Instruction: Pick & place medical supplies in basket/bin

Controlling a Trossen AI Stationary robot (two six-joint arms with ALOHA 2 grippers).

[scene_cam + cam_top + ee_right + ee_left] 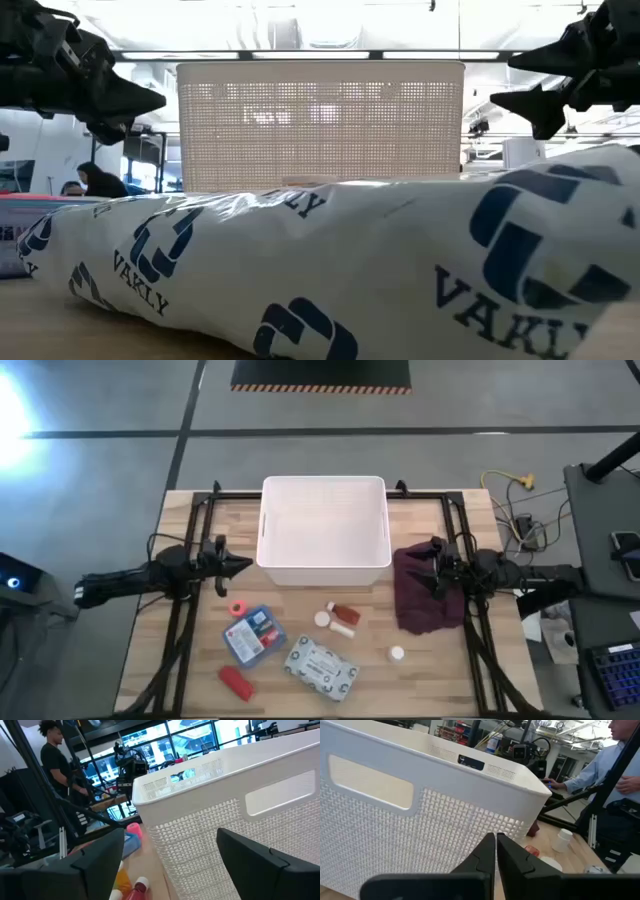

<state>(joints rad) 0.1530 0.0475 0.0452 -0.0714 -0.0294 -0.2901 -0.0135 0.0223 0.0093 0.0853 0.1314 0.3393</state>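
Both arms are reaching in high over the counter (180,690). The left gripper (243,564) is hovering beside the white bin (324,560), jaws pinched together, holding nothing. The right gripper (428,550) is hanging over the maroon cloth (428,605), jaws spread wide, empty. One blue box (253,635), one patterned packet (320,666) and one pink tape roll (237,608) are lying near the front edge.

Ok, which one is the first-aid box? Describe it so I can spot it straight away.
Start at the white bin at the table's far middle, then look toward the near edge, left of centre. The first-aid box is the flat blue rectangle between the pink tape roll and the grey-white patterned packet; nothing else there is blue.
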